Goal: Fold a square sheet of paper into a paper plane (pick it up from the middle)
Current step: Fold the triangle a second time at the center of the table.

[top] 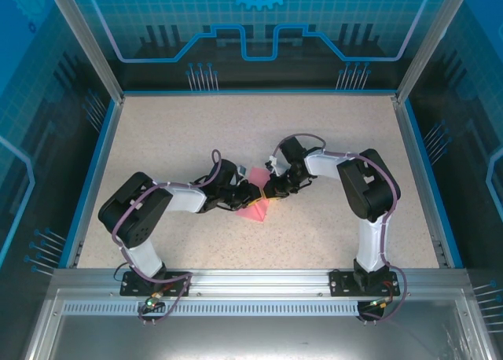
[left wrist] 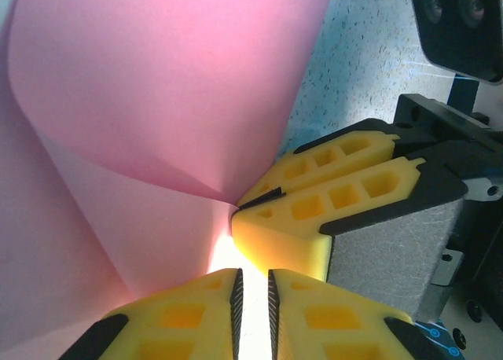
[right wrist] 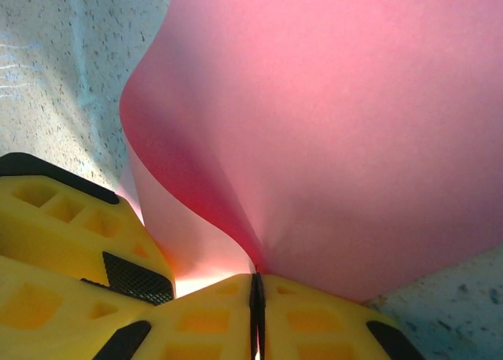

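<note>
The pink-red square sheet of paper (top: pixel 255 211) is lifted off the table in the middle, bent into curved flaps (left wrist: pixel 157 85) that meet at a pinched point. My right gripper (right wrist: pixel 256 280) is shut on that pinch, and the paper (right wrist: pixel 354 140) fans up from its yellow fingertips. My left gripper (left wrist: pixel 253 275) faces it tip to tip, its jaws a narrow gap apart with bright light between them and the paper just ahead. From above, the left gripper (top: pixel 250 193) and right gripper (top: pixel 271 189) meet over the sheet.
The speckled beige table (top: pixel 236 132) is framed by a blue rim (top: pixel 94 171) and aluminium posts (top: pixel 82 42). Both arms reach in from the near rail (top: pixel 251 281). The right gripper's black wrist body (left wrist: pixel 464 22) sits close in front of the left wrist camera.
</note>
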`<state>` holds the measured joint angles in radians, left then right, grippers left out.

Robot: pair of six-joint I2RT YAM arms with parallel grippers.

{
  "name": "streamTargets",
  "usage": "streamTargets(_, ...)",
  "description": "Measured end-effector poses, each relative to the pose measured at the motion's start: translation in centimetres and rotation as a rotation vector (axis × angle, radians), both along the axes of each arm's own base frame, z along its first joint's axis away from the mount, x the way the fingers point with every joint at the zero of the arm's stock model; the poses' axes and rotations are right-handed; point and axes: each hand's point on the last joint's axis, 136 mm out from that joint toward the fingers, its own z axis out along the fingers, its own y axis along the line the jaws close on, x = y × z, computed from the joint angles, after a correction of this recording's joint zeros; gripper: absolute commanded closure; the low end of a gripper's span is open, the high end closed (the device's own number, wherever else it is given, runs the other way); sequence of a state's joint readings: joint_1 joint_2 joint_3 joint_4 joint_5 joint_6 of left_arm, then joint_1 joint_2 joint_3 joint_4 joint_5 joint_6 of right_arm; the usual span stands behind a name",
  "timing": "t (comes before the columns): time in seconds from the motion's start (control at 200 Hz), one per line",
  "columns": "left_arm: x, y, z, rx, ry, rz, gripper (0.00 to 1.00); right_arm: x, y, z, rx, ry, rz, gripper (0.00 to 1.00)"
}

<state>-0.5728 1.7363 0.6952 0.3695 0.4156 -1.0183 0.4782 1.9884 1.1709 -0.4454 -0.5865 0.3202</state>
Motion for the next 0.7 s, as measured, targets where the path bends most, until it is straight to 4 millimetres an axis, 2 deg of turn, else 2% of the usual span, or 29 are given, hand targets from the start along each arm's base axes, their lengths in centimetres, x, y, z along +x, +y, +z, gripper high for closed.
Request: streamTargets(0.7, -0.1, 0.5, -1.2, 0.037, 0.025, 0.017, 0.84, 0.0, 0.0, -0.3, -0.009, 0.010, 0.001, 0.89)
